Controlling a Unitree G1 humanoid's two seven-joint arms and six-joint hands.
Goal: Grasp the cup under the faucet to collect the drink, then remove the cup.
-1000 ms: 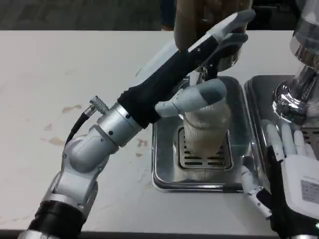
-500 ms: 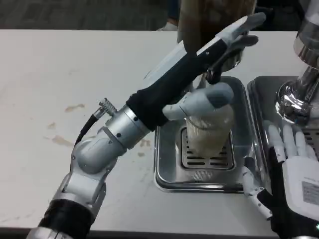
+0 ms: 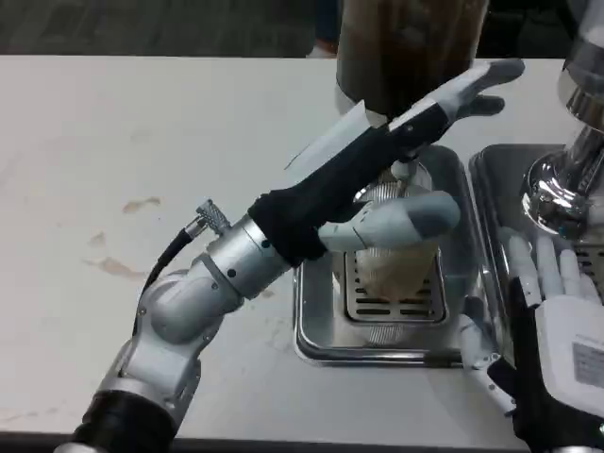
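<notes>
Under the faucet [image 3: 404,170], the cup stands on the drip tray, your left hand [image 3: 406,170] open above it, while your right hand [image 3: 547,311] waits, fingers spread.

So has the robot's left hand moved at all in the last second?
Yes. The left hand, above the cup, has drifted right, toward the drip tray's right side; the camera shifted slightly too.

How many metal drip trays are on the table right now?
2: one drip tray under the cup, another tray at the right edge, partly cut off.
</notes>
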